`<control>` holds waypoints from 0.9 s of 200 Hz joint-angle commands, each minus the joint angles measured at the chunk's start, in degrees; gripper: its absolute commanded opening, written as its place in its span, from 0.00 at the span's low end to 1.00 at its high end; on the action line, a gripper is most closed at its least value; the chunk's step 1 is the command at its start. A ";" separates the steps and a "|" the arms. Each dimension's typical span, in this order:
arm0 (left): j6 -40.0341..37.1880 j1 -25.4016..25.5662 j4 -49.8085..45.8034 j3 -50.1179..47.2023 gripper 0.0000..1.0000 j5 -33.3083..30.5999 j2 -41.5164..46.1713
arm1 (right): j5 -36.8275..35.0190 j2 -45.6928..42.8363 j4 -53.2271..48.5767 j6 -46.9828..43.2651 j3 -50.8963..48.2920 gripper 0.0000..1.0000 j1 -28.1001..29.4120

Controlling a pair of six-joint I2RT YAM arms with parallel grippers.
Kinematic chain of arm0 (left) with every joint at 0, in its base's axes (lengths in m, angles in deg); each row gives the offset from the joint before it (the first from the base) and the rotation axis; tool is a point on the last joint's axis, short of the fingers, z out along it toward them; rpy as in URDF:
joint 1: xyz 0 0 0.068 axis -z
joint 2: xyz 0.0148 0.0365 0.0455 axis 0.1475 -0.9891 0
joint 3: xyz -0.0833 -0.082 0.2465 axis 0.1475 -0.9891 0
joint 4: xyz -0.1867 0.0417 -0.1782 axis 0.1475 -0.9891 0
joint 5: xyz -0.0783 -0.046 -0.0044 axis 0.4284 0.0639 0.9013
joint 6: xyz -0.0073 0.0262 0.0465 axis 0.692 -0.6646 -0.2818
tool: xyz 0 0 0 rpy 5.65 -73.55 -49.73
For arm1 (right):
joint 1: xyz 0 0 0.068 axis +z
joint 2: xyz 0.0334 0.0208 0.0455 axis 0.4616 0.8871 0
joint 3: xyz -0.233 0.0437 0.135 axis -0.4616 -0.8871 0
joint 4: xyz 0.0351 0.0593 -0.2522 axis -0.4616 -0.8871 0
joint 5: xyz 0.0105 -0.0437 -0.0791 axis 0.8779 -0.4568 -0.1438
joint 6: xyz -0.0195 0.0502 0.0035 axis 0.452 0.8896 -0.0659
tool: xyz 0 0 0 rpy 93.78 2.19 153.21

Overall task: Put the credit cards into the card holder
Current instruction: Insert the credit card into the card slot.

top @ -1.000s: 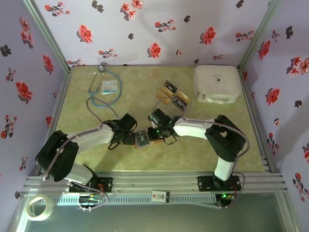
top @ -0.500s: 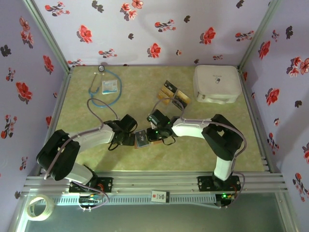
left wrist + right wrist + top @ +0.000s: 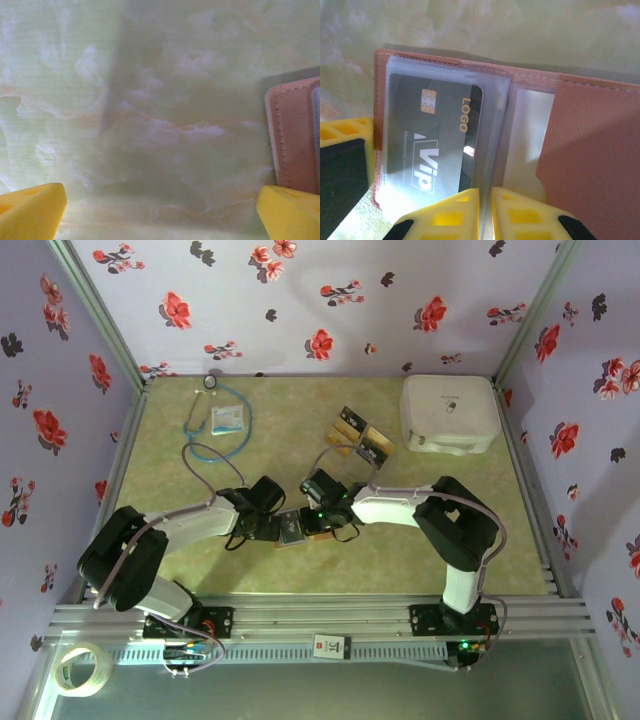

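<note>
scanning from the left, we find a tape roll [image 3: 80, 667] lying outside the near rail. then comes a stethoscope [image 3: 210, 382] at the far left of the table [image 3: 290, 410], with a white-blue packet [image 3: 228, 419] lying within the curve of its tubing.

next is the left gripper [image 3: 270, 528], low over the table with its jaws spread wide and nothing between them. in its wrist view the yellow fingertips [image 3: 31, 209] sit at the bottom corners with bare table between. the right one is just beside the holder [image 3: 292, 135].

the holder [image 3: 292, 529] lies open and flat between the two grippers. in the right wrist view its left half carries a clear sleeve [image 3: 495, 90]. inside that sleeve we see one black card [image 3: 435, 145] with a gold chip and pale lettering. the right half is a plain reddish-brown flap.

the right gripper [image 3: 485, 215] hangs at the sleeve's lower edge, jaws pinched to a thin slit. whether anything thin is caught there we cannot tell.

farther back and right, the loose cards [image 3: 358, 437], tan and black, lie overlapped on the table, well apart from the holder. a closed white case [image 3: 450, 412] sits in the far right corner.
</note>
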 commanded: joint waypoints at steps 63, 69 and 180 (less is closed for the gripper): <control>0.01 -0.22 1.01 -0.12 1.00 0.19 -1.42 | -0.24 0.32 -1.74 0.16 2.93 0.14 1.69; -0.04 -0.23 0.80 0.01 1.00 0.08 -1.20 | -0.61 -0.16 -2.24 -0.06 3.03 0.15 1.57; 0.33 -3.71 -6.01 0.33 1.00 -0.15 11.93 | -8.23 -16.57 -9.99 -2.59 -2.54 0.49 -5.08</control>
